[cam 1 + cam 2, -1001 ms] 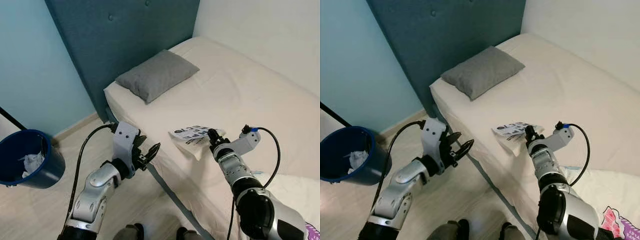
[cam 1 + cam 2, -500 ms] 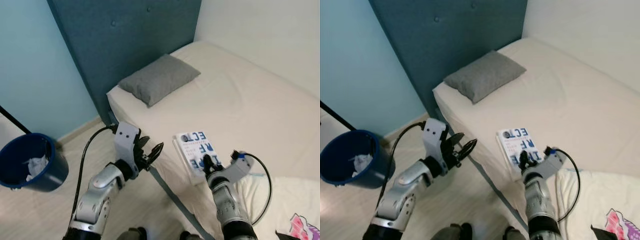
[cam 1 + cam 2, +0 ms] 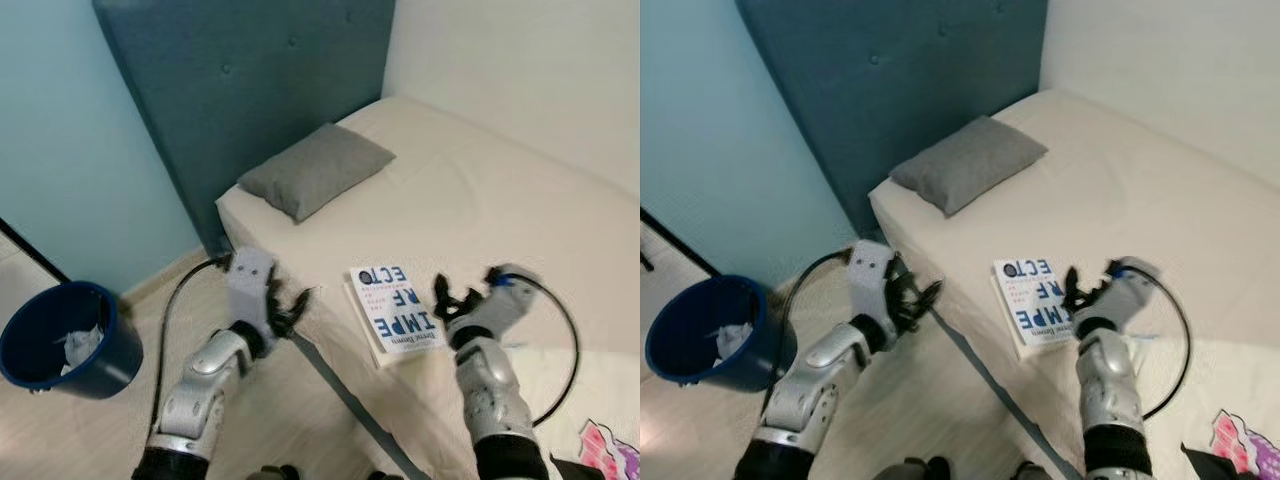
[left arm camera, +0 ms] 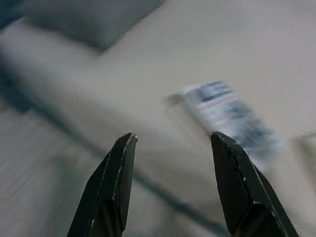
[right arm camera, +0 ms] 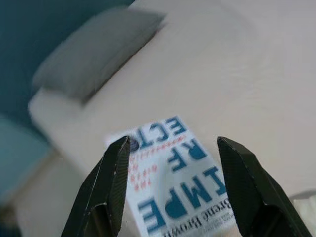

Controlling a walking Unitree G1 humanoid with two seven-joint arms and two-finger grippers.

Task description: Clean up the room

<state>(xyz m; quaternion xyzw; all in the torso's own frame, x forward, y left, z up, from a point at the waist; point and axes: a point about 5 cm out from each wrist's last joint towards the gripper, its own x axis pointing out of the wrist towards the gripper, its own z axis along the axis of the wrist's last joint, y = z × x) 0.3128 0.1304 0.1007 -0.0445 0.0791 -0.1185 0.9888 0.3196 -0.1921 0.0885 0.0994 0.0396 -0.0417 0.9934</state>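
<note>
Smooth cream bed [image 3: 500, 200], flat glossy rectangular book [image 3: 397, 306], right pincer [image 3: 455, 297] spread

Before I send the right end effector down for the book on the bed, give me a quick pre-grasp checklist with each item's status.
1. Right end effector open: ok, fingers spread, nothing between them.
2. Book reachable: ok, it lies flat, cover up, near the bed's edge, just beside the right end effector.
3. Aim: ok, the right wrist view looks down on the cover between the two fingers.
4. Book free of clutter: ok, nothing rests on it; the grey pillow lies apart, near the headboard.
5. Left end effector out of the way: ok, open, over the floor beside the bed, apart from the book.
6. Gap under the book's edge for a finger: cannot tell.
</note>
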